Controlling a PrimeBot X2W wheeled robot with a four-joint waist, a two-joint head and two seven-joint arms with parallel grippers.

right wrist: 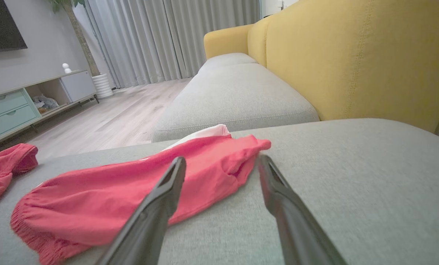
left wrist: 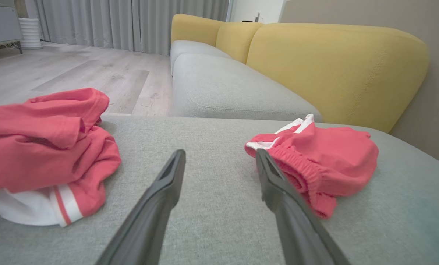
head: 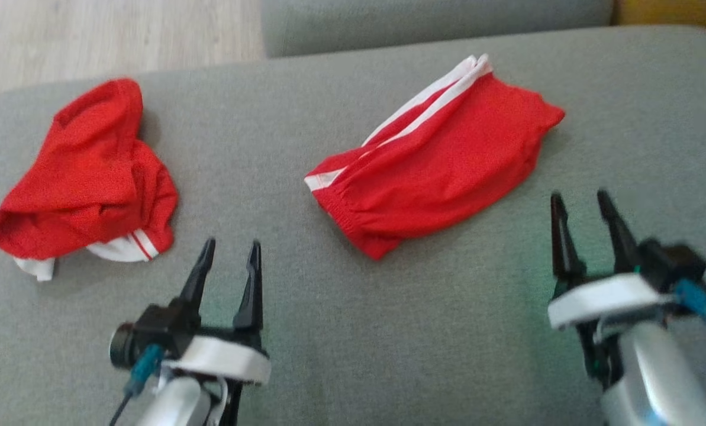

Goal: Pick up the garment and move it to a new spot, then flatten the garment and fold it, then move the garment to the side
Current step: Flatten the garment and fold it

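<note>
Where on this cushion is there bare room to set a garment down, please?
Bare: between the crumpled garment and the folded shorts, and the near stretch between left hand and right hand. Crowded: the left end of the cushion.

Red shorts (head: 441,160) w/ white side stripes, red-white garment (head: 86,177), grey cushion (head: 353,331), yellow backrest (left wrist: 333,66)

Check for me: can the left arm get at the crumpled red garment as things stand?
Probably yes. The left gripper, jaws open, hangs close beside the crumpled red garment, with only bare grey cushion between them and nothing in the way.
</note>
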